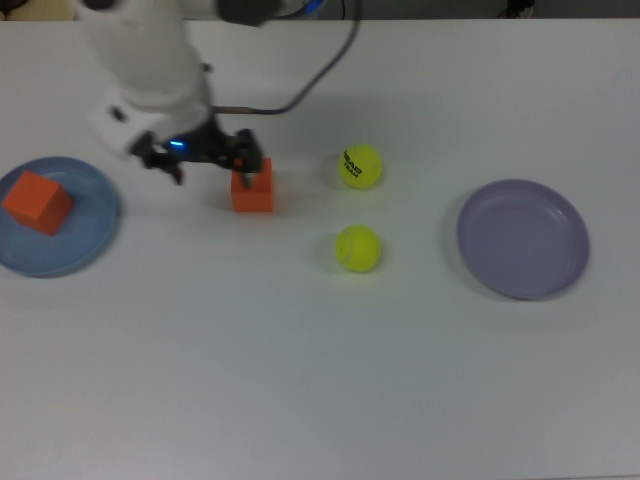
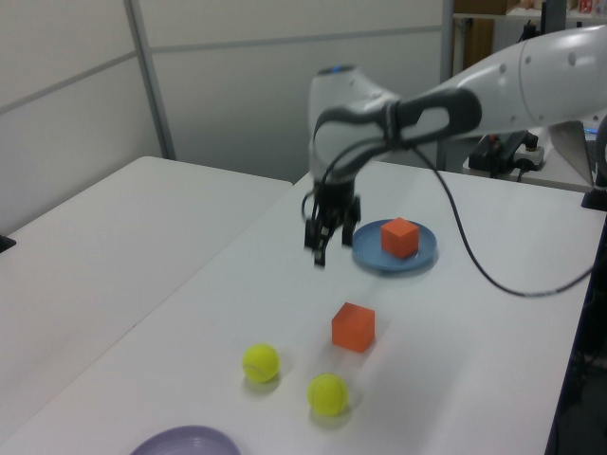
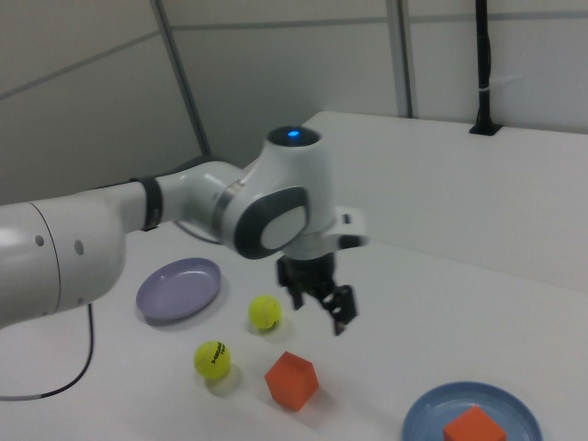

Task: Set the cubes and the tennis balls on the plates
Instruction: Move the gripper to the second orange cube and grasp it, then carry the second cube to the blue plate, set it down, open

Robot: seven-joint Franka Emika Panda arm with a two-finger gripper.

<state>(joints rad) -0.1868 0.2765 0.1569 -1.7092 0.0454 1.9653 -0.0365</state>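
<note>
One orange cube (image 1: 37,202) rests on the light blue plate (image 1: 88,238) at the top view's left. The other orange cube (image 1: 253,191) stands on the table, left of two tennis balls (image 1: 361,166) (image 1: 358,248). At the top view's right lies the lavender plate (image 1: 523,238), with nothing on it. My gripper (image 1: 208,170) hangs above the table, open and holding nothing, just left of the free cube. In the left view the gripper (image 2: 327,239) is to the left of the plate's cube (image 2: 399,237) and up from the free cube (image 2: 353,327). The right view shows the gripper (image 3: 319,310) above the free cube (image 3: 291,379).
The white arm (image 1: 150,70) reaches in from the top view's upper left, its black cable (image 1: 320,70) looping over the table behind the cube. A second white table (image 2: 85,256) stands beside this one in the left view.
</note>
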